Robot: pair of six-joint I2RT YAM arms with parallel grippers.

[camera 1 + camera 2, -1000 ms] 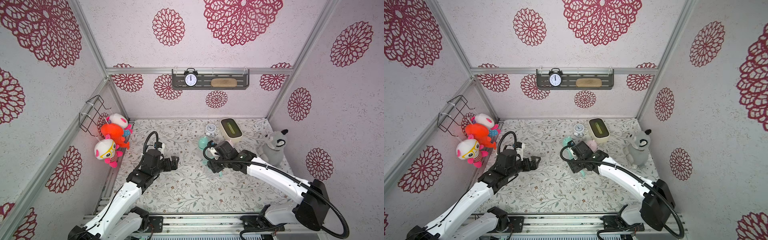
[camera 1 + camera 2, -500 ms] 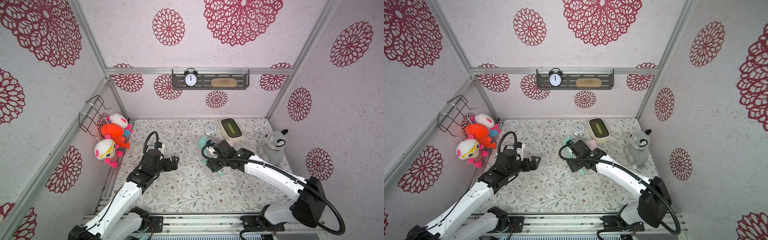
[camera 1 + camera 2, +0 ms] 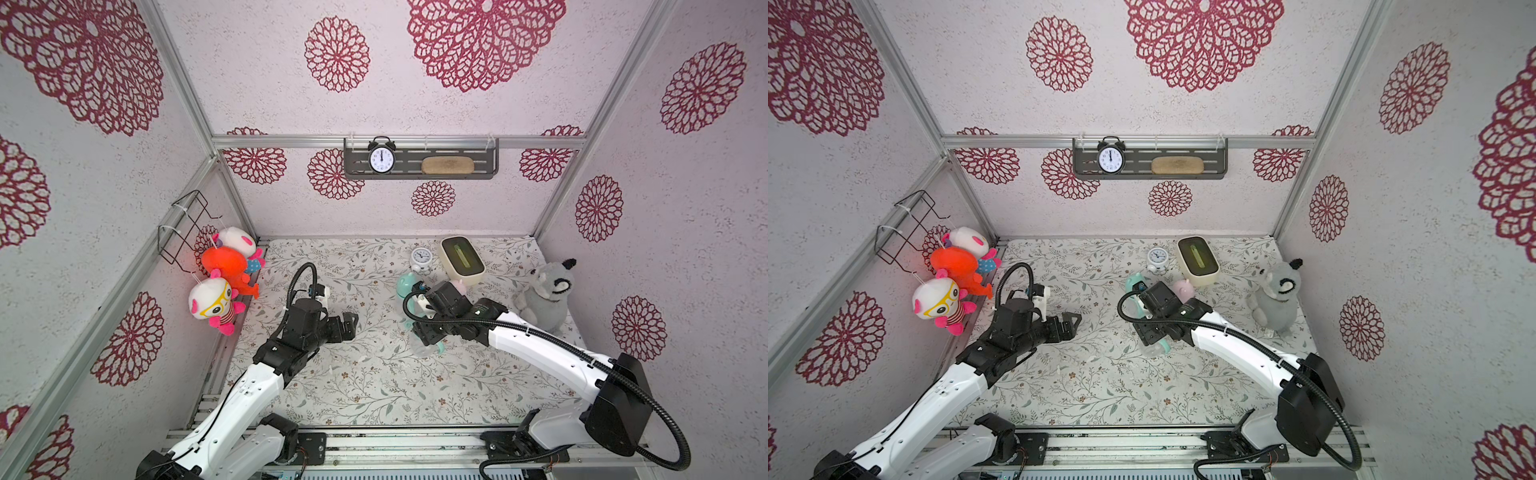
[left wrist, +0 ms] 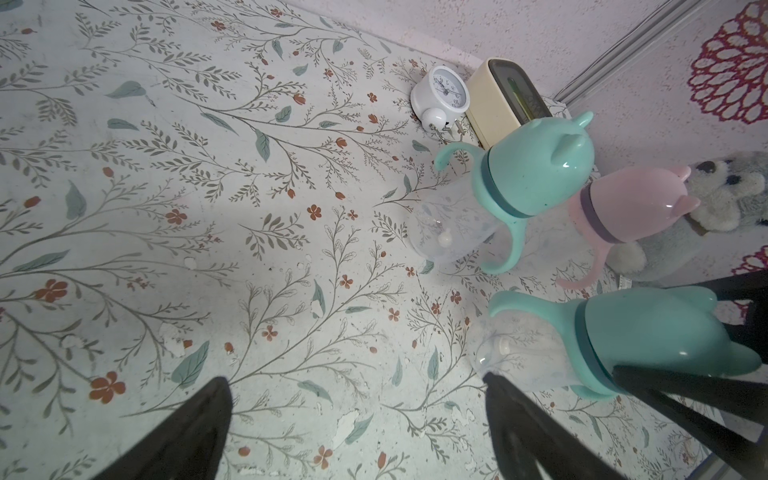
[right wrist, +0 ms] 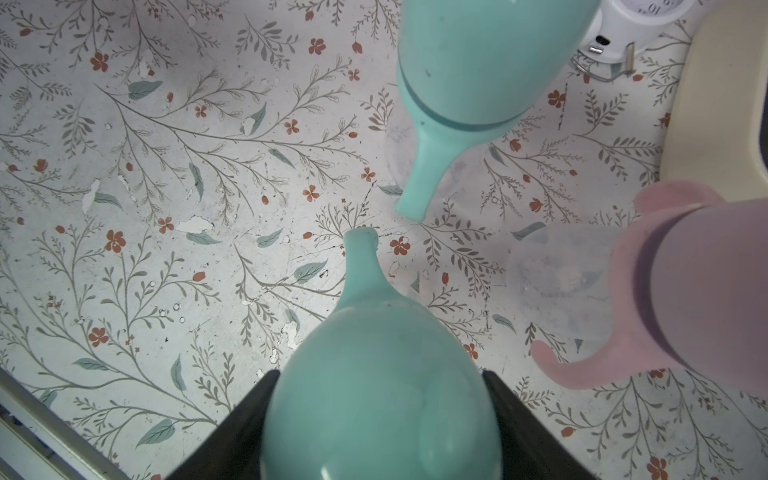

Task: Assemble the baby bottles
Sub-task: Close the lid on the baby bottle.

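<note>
A mint bottle [image 5: 382, 415] is pinched at its cap by the right pincer [image 3: 430, 338]; just beyond that pincer a second mint bottle [image 4: 536, 166] and a pink bottle [image 4: 623, 208] are stood upright, near its jaws; further beyond, a clock [image 4: 442, 89] and a cream box [image 4: 494, 112] are seen; the left pincer [image 4: 353, 378] is spread wide over bare mat [image 4: 166, 208], well apart from all three.

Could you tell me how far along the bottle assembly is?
Done: the far mint-capped clear bottle and pink-capped clear bottle stand assembled. In hand: the right tool grips the near mint-capped clear bottle by its cap. Remaining: probably only releasing it; left tool open, empty.
</note>
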